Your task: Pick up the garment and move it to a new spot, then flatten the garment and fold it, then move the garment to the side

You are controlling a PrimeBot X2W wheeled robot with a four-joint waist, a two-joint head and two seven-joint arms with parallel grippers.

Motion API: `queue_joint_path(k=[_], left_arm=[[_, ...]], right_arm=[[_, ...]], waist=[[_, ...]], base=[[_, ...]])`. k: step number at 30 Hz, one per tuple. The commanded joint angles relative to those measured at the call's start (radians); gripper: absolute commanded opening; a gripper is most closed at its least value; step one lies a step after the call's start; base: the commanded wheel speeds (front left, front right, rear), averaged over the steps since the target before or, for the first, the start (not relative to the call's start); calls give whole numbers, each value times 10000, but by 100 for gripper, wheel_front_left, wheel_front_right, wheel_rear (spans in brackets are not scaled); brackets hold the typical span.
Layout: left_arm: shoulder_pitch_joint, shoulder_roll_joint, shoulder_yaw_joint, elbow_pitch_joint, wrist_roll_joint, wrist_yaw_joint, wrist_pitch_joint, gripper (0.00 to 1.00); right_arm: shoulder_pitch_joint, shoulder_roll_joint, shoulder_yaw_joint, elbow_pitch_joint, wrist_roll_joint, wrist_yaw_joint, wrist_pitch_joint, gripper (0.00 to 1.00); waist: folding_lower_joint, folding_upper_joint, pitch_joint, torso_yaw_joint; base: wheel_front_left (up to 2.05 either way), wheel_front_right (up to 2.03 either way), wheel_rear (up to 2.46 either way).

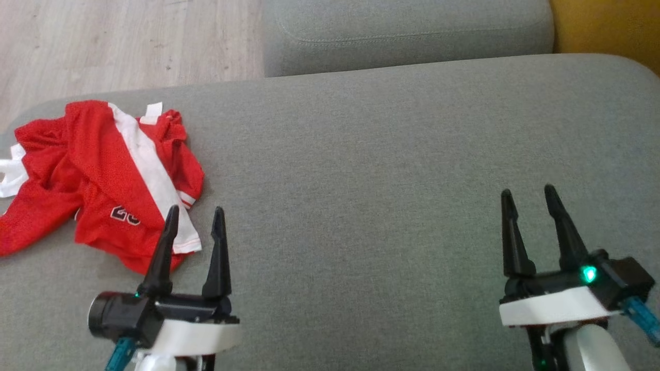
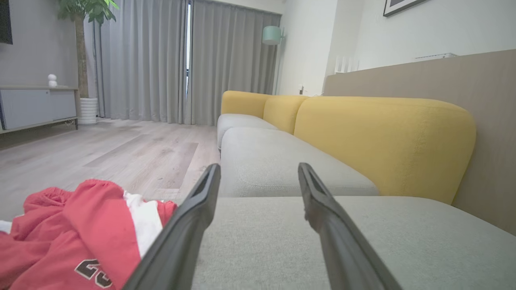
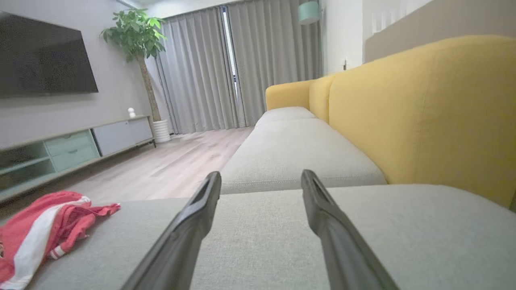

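With left gripper point(image 1: 196, 211), right gripper point(image 1: 528, 191) spread empty, pinch likely soft, light jersey point(image 1: 98, 170) at ten o'clock by hem.

We look along a grey sofa seat point(image 1: 392, 154) with yellow backrests point(image 2: 383, 137), on a pale wood floor point(image 2: 121, 149). Full-length grey curtains point(image 2: 153, 60) hang at the far end, a slit of daylight between them; beside them we see a potted tree point(image 3: 137, 36), then a dark television point(image 3: 44, 56) above a low cabinet point(image 3: 80, 145).

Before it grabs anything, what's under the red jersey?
The red jersey lies crumpled on the grey sofa cushion. Whether anything sits beneath its folds is hidden.
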Motion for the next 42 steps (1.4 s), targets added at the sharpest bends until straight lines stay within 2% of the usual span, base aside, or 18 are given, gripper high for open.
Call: queue_joint_path(k=[1, 5, 9, 14, 28, 31, 42], left_arm=[[-222, -42, 427, -238, -18, -75, -53, 100], [-102, -87, 521, 292, -173, -368, -53, 100], [-53, -93, 306, 716, -502, -442, -53, 100], [-68, -95, 292, 839, -922, -356, -53, 100], [-89, -96, 380, 878, -1073, -155, -53, 100], [-61, -96, 514, 972, -1038, 127, -53, 100], [257, -96, 862, 812, -933, 332, -53, 100]], right_arm=[[-194, -70, 197, -241, 280, -7, -107, 100], [-154, -70, 264, 57, 1193, -7, -107, 100], [-137, -70, 297, 264, 1794, -7, -107, 100], [-167, -70, 320, 299, 1862, -7, -107, 100], [-133, -70, 571, 431, 1640, -7, -107, 100], [-87, -70, 709, 476, 1573, -7, -107, 100], [167, -70, 1300, 558, 1581, -7, -107, 100]], waist=[[-1, 0, -15, 14], [-1, 0, -64, 40], [-1, 0, -103, 32], [-1, 0, -98, -2], [-1, 0, -230, 250], [-1, 0, -324, 509], [-1, 0, -712, 1922]], base=[[0, 0, 0], [0, 0, 0], [0, 0, 0], [0, 0, 0], [0, 0, 0], [0, 0, 0], [0, 0, 0]])
